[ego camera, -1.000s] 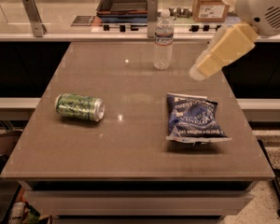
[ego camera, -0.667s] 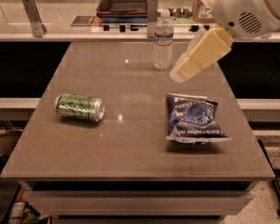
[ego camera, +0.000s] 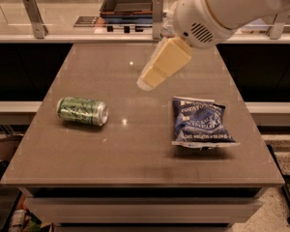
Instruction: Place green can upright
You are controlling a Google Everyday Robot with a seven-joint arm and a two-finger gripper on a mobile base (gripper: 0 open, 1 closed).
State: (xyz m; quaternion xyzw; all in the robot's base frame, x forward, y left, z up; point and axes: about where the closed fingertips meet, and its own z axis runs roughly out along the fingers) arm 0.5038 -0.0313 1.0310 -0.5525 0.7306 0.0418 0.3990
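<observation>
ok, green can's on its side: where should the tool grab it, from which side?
Likely mid-body of the green can, from above, closing front-to-back across its round wall: its long axis runs left-right, silver end facing right. The tool hangs over the middle of the table, up and right of the can.

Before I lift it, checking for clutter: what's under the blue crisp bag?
The crinkled blue foil crisp bag lies on the brown tabletop; only its shadow shows at the edge, anything beneath is covered. The cream claw hangs over that tabletop, left of the bag.
</observation>
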